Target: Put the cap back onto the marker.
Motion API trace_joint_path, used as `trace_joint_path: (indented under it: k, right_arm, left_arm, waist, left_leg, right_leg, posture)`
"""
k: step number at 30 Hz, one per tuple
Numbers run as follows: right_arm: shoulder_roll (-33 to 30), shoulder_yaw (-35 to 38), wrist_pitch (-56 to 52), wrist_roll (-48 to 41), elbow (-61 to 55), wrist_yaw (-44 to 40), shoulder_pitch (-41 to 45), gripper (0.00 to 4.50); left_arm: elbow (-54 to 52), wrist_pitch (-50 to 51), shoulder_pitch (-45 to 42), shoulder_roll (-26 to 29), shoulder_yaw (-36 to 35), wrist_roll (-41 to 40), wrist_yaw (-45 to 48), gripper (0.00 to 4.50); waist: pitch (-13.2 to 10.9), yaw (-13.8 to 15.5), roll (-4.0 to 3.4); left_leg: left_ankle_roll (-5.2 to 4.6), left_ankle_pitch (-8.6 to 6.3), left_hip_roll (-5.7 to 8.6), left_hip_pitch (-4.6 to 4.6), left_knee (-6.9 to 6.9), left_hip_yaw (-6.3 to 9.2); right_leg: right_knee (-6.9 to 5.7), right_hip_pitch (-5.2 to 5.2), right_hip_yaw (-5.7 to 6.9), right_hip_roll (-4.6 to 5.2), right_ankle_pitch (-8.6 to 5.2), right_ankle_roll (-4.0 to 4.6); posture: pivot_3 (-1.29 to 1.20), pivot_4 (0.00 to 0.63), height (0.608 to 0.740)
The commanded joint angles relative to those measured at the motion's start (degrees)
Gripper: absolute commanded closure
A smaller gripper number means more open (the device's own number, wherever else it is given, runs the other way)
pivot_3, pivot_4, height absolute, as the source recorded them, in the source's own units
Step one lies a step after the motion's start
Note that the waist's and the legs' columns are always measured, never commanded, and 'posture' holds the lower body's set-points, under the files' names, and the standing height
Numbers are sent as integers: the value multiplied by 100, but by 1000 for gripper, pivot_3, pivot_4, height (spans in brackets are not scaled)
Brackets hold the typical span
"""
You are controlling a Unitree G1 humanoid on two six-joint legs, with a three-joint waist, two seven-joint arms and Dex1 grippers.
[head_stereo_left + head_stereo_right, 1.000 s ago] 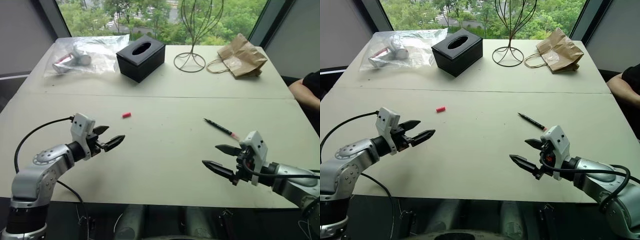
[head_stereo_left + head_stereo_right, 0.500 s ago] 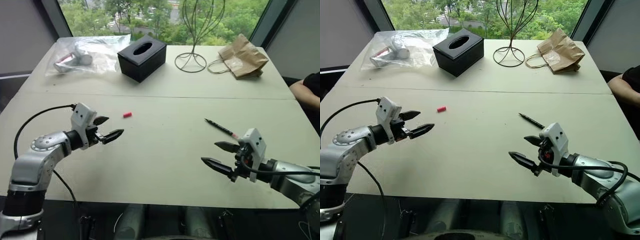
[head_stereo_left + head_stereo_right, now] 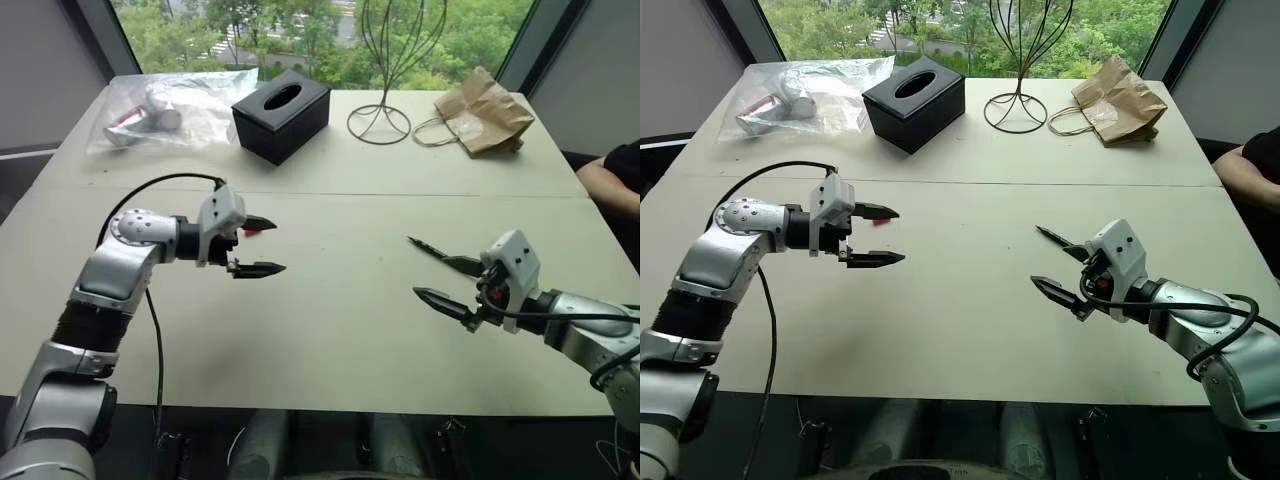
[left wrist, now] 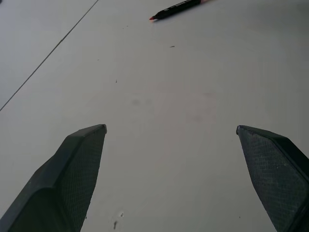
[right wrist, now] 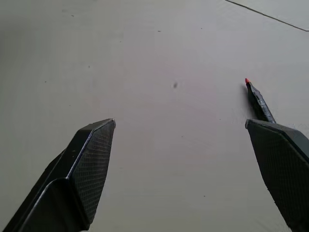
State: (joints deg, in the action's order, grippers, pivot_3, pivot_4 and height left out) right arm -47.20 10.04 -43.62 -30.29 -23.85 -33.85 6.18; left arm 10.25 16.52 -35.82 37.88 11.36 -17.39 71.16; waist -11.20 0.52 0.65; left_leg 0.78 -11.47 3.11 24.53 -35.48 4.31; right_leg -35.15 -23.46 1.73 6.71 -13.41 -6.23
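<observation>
Left gripper (image 3: 262,246) is being held spread wide and empty at centre left, the cap (image 3: 262,229) lying just behind its upper finger. Right gripper (image 3: 448,282), likewise gaping, is being hovered by the marker (image 3: 425,245) at centre right. Approach step is being judged; closing on each item comes next.

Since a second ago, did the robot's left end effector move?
Yes. The left end effector moved toward the tiny red-pink plastic cap, farther up the white table.

No readable text or labels anywhere
</observation>
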Motion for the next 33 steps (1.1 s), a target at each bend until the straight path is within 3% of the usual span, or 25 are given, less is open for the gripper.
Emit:
trace_joint_path:
  k: [1, 8, 14, 22, 33]
  right_arm:
    - [106, -253, 468, 594, 866, 153, 668, 34]
    - [549, -871, 1425, 1081, 2616, -593, 1657, 34]
    - [669, -1069, 1959, 1240, 3474, -1348, 1938, 34]
    - [649, -1040, 2539, 1412, 4230, -1906, 2028, 34]
    - [747, -1013, 2727, 1516, 4681, -1974, 2140, 34]
  left_arm:
    - [146, -242, -276, -233, 1, 85, 26, 0]
    - [318, -367, -352, -647, -3, 152, -54, 0]
    - [133, -332, -166, -727, -98, 185, -196, 0]
    - [-126, -187, 82, -643, -190, 123, -345, 0]
    - [-268, -144, 207, -686, -192, 142, -441, 0]
  waist:
    - [-1, 8, 0]
    - [-1, 2, 0]
    - [-1, -9, 0]
    - [-1, -22, 0]
    - [-1, -17, 0]
  left_leg:
    - [0, 0, 0, 1, -2, 1]
    - [-3, 0, 4, -2, -6, -1]
    - [-3, 0, 7, -2, -21, -1]
    - [-3, 0, 6, -7, -34, 3]
    - [-2, 0, 5, -10, -63, 9]
  right_leg:
    - [-4, -2, 0, -1, 0, -1]
    - [-13, 2, 1, -10, 14, -26]
    - [-31, 2, 1, -13, 14, -27]
    - [-42, 6, 0, -17, 14, -27]
    - [-74, 9, -1, -18, 13, -25]
  posture:
    - [0, 150, 740]
    - [0, 150, 740]
    - [0, 150, 740]
    - [0, 150, 740]
    - [0, 150, 740]
